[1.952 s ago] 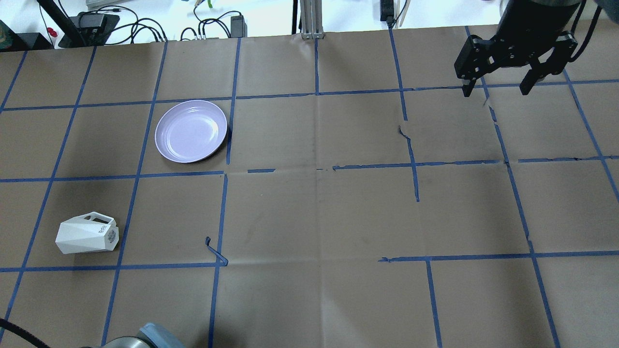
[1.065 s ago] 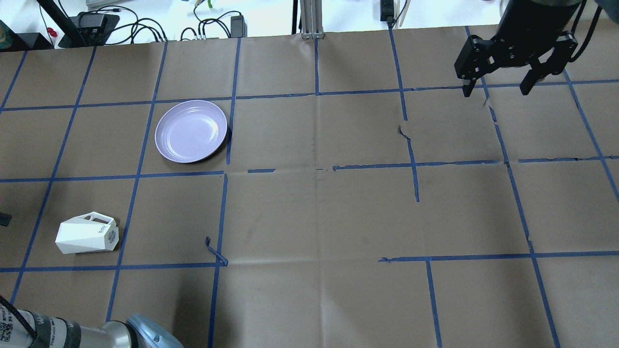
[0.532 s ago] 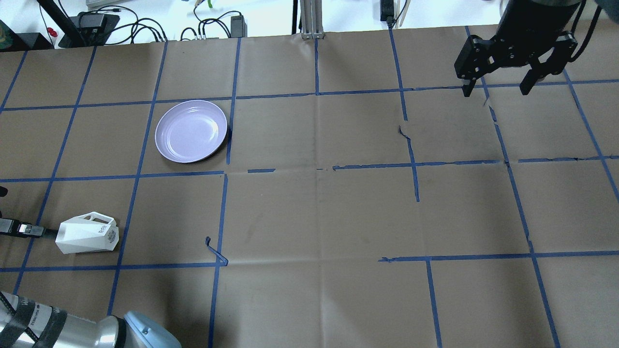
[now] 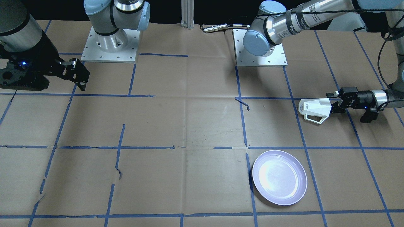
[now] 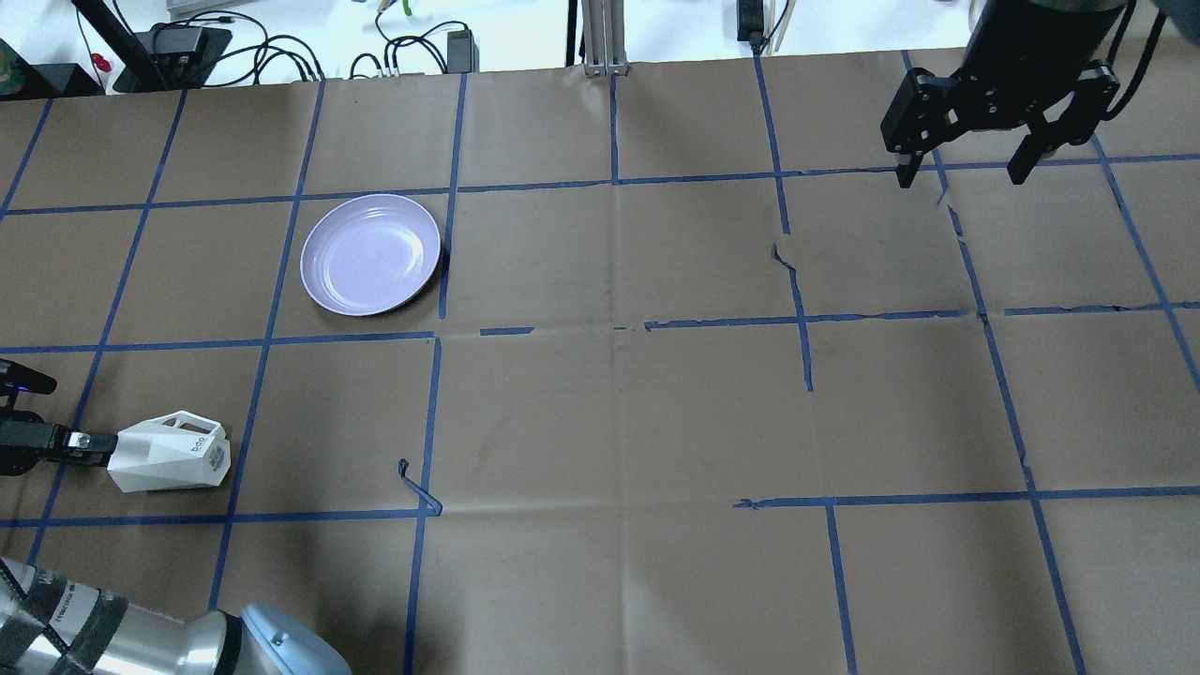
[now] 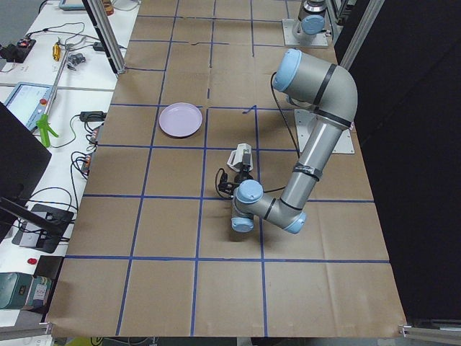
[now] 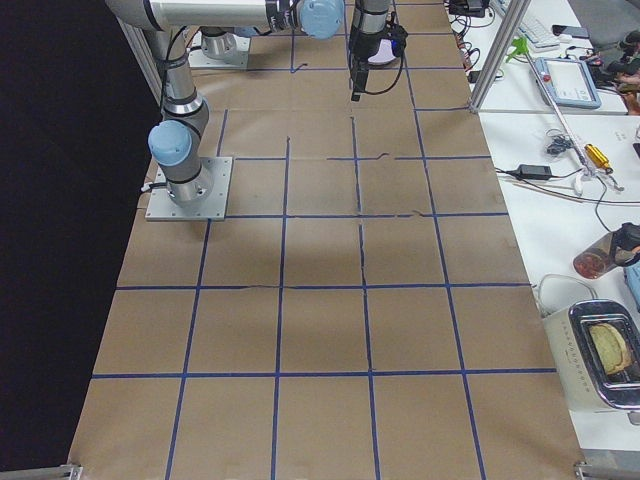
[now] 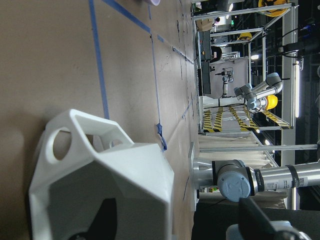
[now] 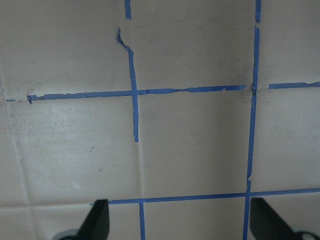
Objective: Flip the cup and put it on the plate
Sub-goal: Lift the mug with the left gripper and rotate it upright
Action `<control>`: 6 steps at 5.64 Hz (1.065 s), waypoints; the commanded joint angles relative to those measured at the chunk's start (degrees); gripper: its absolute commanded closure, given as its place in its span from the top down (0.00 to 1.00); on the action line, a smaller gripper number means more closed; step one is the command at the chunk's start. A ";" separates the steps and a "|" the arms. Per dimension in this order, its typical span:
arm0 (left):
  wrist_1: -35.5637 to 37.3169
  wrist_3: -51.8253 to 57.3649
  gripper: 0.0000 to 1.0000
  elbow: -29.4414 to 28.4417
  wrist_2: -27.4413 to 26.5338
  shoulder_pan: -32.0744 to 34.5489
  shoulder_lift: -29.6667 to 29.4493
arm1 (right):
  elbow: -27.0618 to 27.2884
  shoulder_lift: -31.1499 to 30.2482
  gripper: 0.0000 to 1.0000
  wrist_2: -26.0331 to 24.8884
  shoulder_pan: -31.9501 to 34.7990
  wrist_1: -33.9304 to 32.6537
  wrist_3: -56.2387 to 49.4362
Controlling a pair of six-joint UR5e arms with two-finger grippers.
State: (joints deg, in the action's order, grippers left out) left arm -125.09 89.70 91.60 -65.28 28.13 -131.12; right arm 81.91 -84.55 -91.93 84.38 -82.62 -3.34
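The white faceted cup (image 5: 169, 455) lies on its side near the table's left edge, handle toward the plate and mouth toward the left gripper; it also shows in the front view (image 4: 315, 108) and fills the left wrist view (image 8: 100, 180). The lavender plate (image 5: 370, 255) sits empty farther back; it also shows in the front view (image 4: 279, 177). My left gripper (image 5: 89, 445) lies low and level at the cup's mouth, open, its fingers above and below the rim wall (image 4: 334, 101). My right gripper (image 5: 961, 173) hangs open and empty at the far right.
Brown paper with a blue tape grid covers the table. A loose tape curl (image 5: 417, 487) sticks up right of the cup. The arm bases (image 4: 109, 44) stand at the robot's side. Cables and a metal post (image 5: 600, 37) line the far edge.
My left gripper has come in from the left edge and moved right up to the cup's mouth. The cup, the plate and the right arm have not moved.
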 commanded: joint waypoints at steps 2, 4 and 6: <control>-0.24 3.36 0.01 -0.02 -0.11 0.00 -1.06 | 0.00 0.00 1.00 0.00 0.00 0.00 0.00; -5.11 2.42 0.00 -1.85 0.15 0.00 0.59 | 0.00 0.00 1.00 0.00 0.00 0.00 0.00; -18.44 1.89 0.00 -4.93 2.52 -0.52 8.90 | 0.00 0.00 1.00 0.00 0.00 0.00 0.00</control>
State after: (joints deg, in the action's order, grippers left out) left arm -136.97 91.81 88.15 -63.58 27.92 -126.31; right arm 81.92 -84.55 -91.93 84.37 -82.62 -3.34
